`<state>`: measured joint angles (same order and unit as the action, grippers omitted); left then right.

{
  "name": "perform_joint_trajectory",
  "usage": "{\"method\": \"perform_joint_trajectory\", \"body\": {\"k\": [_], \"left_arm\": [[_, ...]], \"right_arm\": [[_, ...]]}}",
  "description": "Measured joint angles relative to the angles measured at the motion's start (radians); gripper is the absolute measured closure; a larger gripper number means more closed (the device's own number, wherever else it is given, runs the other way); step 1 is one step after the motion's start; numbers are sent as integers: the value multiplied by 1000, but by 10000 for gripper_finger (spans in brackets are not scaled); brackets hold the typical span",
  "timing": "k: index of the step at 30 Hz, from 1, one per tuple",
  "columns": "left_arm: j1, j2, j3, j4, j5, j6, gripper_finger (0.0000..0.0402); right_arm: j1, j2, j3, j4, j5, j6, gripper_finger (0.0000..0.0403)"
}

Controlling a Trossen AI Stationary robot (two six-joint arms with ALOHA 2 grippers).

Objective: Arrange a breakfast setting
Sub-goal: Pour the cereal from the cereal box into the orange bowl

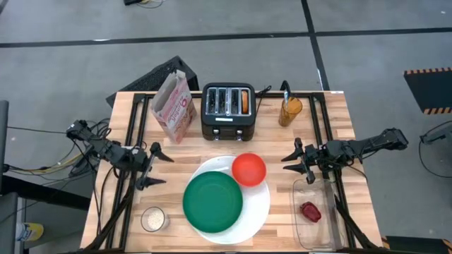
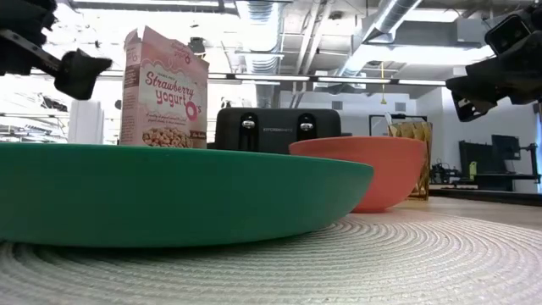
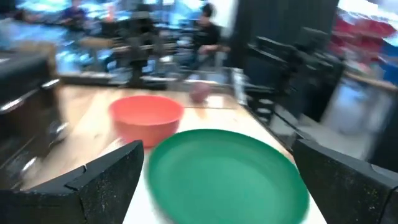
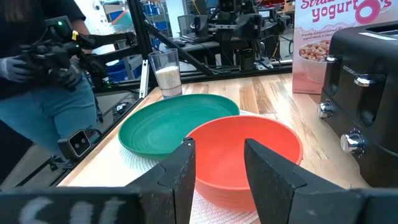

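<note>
High view: my left pincer (image 1: 150, 168) hangs spread wide at nine o'clock of the green plate (image 1: 212, 202); my right pincer (image 1: 302, 161), narrowly parted and empty, at three o'clock of the red bowl (image 1: 248, 169).

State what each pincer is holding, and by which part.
Nothing is held. The left pincer stands open beside the green plate; the right pincer hangs empty, partly closed, near the red bowl.

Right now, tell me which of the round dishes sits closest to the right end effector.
The red bowl. It sits on the white plate's right-rear edge, toward the right end effector; the green plate lies farther left and nearer the front.
</note>
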<state>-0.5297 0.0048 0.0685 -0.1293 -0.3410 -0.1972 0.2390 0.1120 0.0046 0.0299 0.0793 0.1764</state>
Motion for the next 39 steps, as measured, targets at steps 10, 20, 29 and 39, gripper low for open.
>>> {"method": "perform_joint_trajectory", "body": {"k": [10, 20, 29, 39], "left_arm": [[0, 0, 33, -115, -496, -45, 3], [0, 0, 36, -166, -742, -58, 3], [2, 0, 34, -168, -901, -144, 3], [2, 0, 33, -166, -890, -151, 3]], "right_arm": [[0, 0, 0, 0, 0, 0, 246], [0, 0, 0, 0, 0, 0, 246], [0, 0, 0, 0, 0, 0, 246], [0, 0, 0, 0, 0, 0, 246]]}}
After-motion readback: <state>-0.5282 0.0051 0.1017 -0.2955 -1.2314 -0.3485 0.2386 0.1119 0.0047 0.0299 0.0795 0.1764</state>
